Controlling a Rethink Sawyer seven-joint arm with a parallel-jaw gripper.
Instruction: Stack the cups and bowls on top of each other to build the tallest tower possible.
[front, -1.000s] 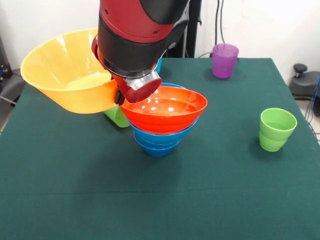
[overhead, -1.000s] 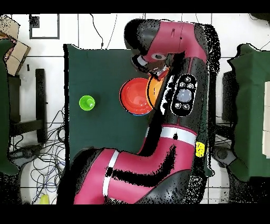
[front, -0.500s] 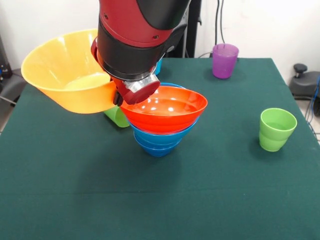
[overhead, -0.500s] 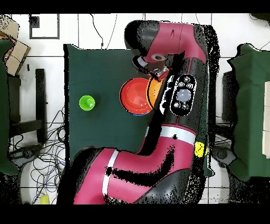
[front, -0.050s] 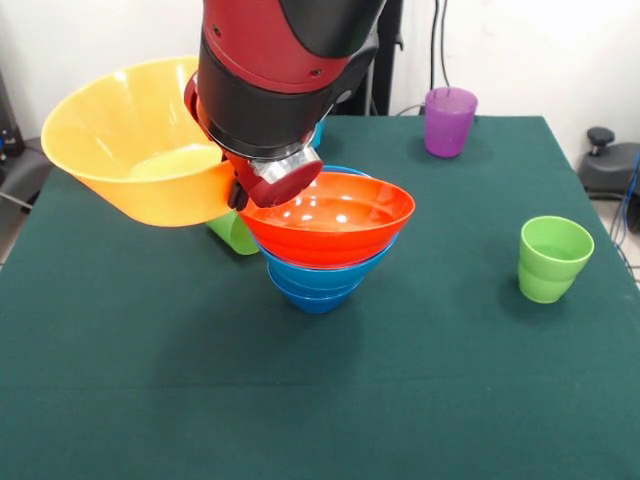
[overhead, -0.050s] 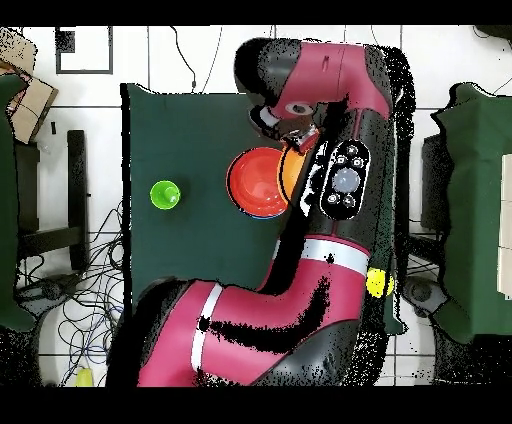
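Yellow-orange bowl (front, -0.050s: 135, 140): carried beside tower (front, -0.050s: 325, 240), barely shifted since a second ago, unplaced. Gripper (front, -0.050s: 240, 192): grip state cannot be told.

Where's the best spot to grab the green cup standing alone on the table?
Probably by the rim of the green cup, coming straight down from above. It stands upright, mouth open, with clear cloth all round, so one finger can go inside the wall and one outside.

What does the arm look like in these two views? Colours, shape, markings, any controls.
Sawyer arm: thick rounded links, glossy red shells with black sections. The wrist in the front view is red over black, ending in a silver ring and a red round cap. The overhead view shows a black button panel with a grey round dial.
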